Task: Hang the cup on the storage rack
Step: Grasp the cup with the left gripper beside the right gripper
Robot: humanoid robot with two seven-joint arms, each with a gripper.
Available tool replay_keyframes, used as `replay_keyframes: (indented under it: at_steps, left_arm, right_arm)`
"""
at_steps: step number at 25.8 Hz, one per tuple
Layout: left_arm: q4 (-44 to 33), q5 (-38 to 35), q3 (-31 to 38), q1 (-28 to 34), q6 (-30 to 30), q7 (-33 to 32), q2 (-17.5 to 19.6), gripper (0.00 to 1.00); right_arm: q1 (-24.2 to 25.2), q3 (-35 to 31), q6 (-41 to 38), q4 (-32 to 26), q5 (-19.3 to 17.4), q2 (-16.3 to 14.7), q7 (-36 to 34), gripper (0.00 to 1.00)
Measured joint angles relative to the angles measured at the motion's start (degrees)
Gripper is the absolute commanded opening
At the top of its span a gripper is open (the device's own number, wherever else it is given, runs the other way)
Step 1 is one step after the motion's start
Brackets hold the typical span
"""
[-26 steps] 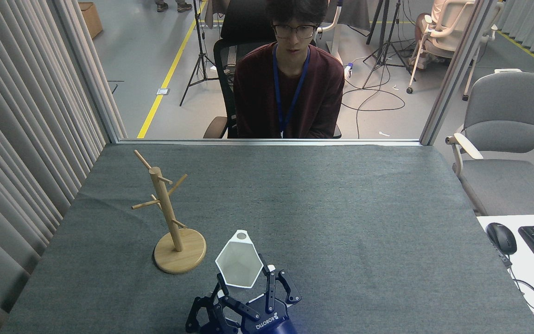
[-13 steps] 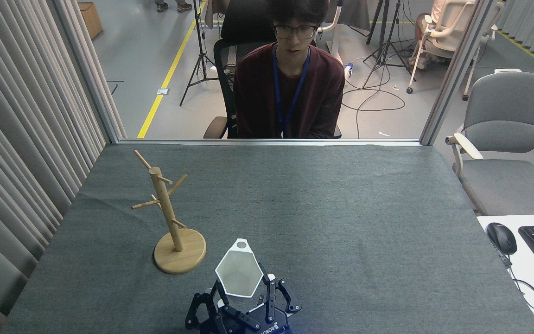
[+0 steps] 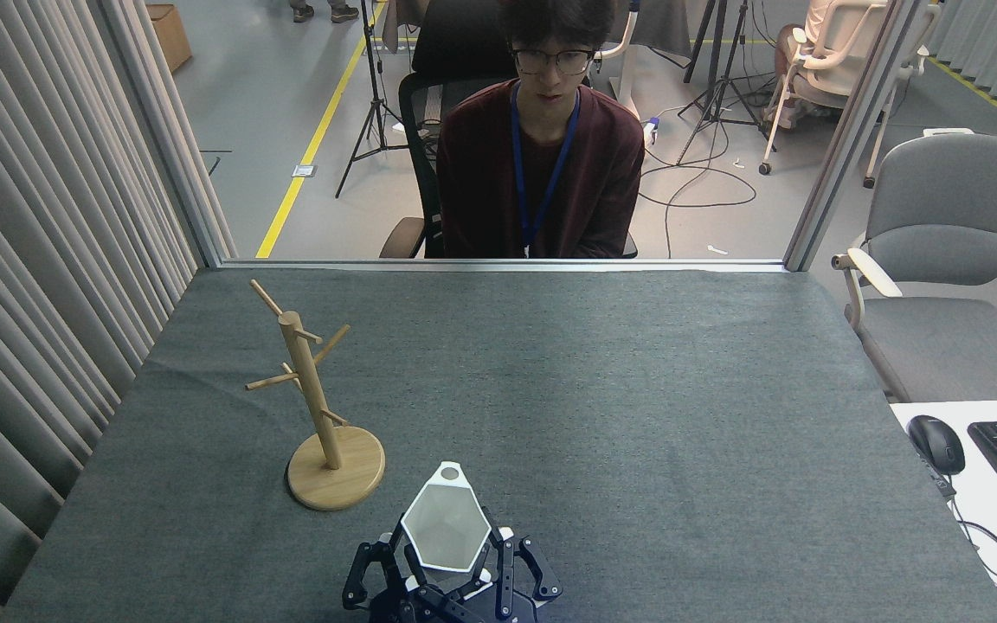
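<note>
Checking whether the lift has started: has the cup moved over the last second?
Yes. Against the storage rack, which has stayed put, the cup has slid down the view toward the robot, held in the gripper.

Grey-clothed table point(image 3: 637, 389), pleated curtain point(image 3: 40, 216), grey office chair point(image 3: 948, 260)

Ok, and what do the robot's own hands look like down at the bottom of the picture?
Both hands show, cut off by the lower edge. They are black and built of jointed linkage bars that form slim, angular fingers, with small white patches near the fingertips. No cable shows and no marking can be read. The arms behind them are out of view.
</note>
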Motion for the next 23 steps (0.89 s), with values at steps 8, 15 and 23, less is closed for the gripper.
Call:
replay_keyframes:
  at_steps: [8,15,23]
  left_arm:
    - [-0.16,-0.28,0.02,-0.15,0.45,0.29,0.19,0.32]
    - [-0.42,-0.32,0.01,-0.62,-0.14,0.27,0.3,0.32]
    - [-0.36,-0.35,0.02,-0.6,0.25,0.79,0.45,0.32]
  right_arm:
    - [0.07,0.05,-0.37,0.09,0.05,0.0,-0.56,0.67]
    - [0.07,-0.19,0.21,-0.13,-0.24,-0.03,-0.07,0.98]
    - [-0.16,-0.89,-0.17,-9.21,-1.32,-0.04,-3.43,0.98]
